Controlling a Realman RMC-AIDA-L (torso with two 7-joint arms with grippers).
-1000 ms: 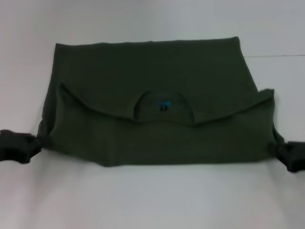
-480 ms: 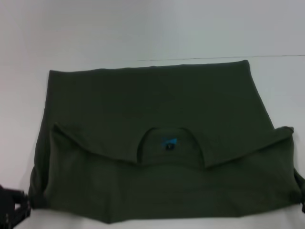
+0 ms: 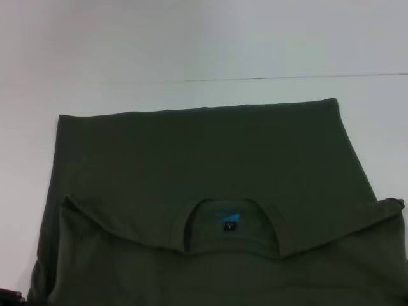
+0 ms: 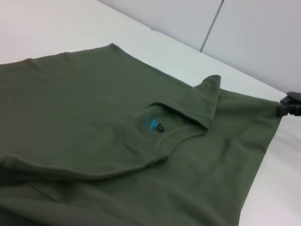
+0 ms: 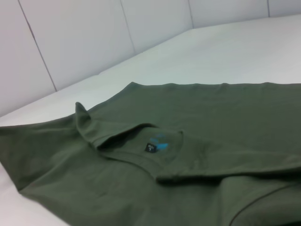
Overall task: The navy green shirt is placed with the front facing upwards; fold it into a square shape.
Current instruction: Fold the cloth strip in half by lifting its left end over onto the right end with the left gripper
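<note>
The navy green shirt lies half-folded at the bench's near edge, neck label exposed. My right gripper pinches its corner; the left gripper pinches the other side. Uneven pulling could skew the fold.

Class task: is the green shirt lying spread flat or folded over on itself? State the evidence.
Folded. The navy green shirt has its collar end doubled over the body, the neck label mid-cloth, and layered edges showing.
</note>
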